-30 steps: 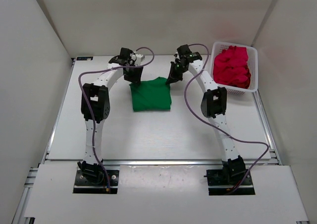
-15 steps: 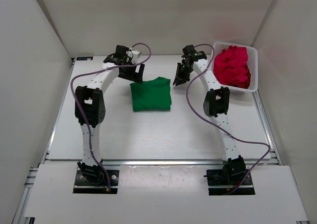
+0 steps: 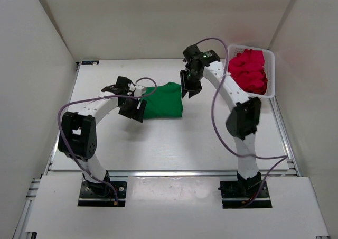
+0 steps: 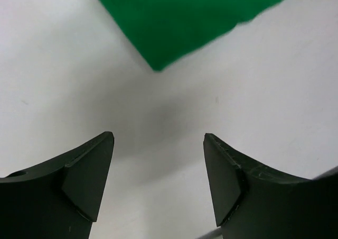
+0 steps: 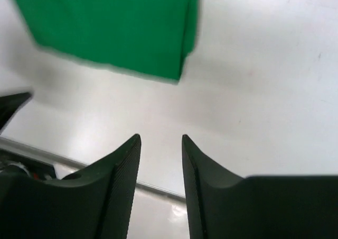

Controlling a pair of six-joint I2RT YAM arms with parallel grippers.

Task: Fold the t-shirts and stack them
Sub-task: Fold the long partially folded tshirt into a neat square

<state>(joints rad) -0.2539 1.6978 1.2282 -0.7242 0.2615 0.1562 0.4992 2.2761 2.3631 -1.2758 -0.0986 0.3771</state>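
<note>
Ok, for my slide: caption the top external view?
Left gripper and right gripper, both open, flank the folded green t-shirt; red t-shirts wait in the white basket.

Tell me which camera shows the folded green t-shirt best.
Top external: nearly the whole green t-shirt lies in view, a folded rectangle on the table. Left wrist catches only one corner; right wrist shows a blurred, cropped part with two corners.
</note>
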